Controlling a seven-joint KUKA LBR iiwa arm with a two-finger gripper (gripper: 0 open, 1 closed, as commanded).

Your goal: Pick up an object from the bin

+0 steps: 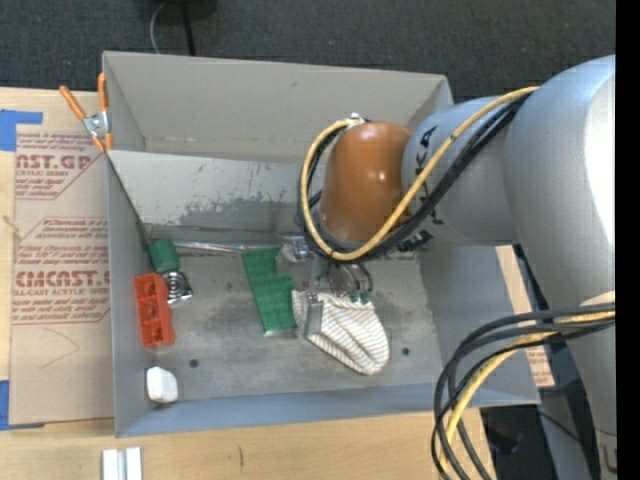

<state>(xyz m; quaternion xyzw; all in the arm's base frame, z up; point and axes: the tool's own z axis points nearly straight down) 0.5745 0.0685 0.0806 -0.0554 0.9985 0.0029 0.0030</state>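
Centre-right in grey metal bin [220, 368] | gripper [335, 290] low over crumpled striped white cloth [348, 336], beside flat green block [268, 290] | opening: cannot tell | advice: pinch a raised fold, clear of block

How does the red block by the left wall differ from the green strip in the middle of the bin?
Shape: the red block is chunky, with recesses on top; the green strip is flat and thin.
Place: the red block lies by the left wall of the bin; the green strip lies mid-floor, right beside the striped cloth.
Shared: both are elongated and rest on the floor, pointing roughly the same way.
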